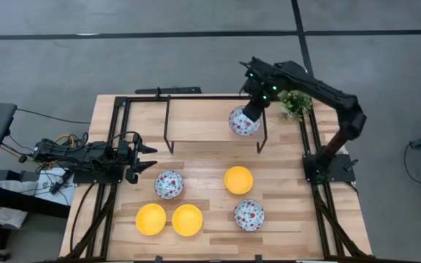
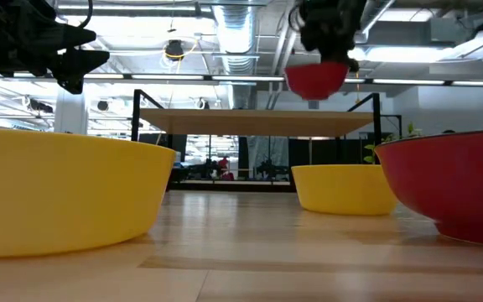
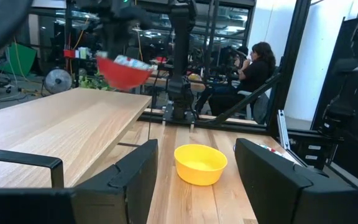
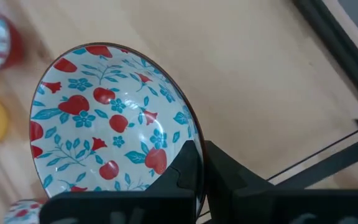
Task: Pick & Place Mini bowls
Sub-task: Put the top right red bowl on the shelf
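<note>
Right gripper is up in the upper middle of the high view w/ its fingers pinched on the rim of a floral bowl, one finger inside and one outside per the right wrist view. That held bowl is off the surface, hanging over the right end of the raised wooden shelf; low view shows its red underside in the air near top center, above the shelf board. Rest of the mini bowls sit on the table: a 2nd floral bowl left of center, a yellow bowl center-right, a 3rd floral bowl lower right, and two more yellow bowls and just beside each other at lower left. Left gripper is parked at the table's left edge, mid-left of the frame, fingers spread apart and holding nothing; its wrist cam looks past them at the center-right yellow bowl. Small green plant sits at the upper right, next to the right arm. A person is seated in the room bg, upper right of the left wrist view.
</note>
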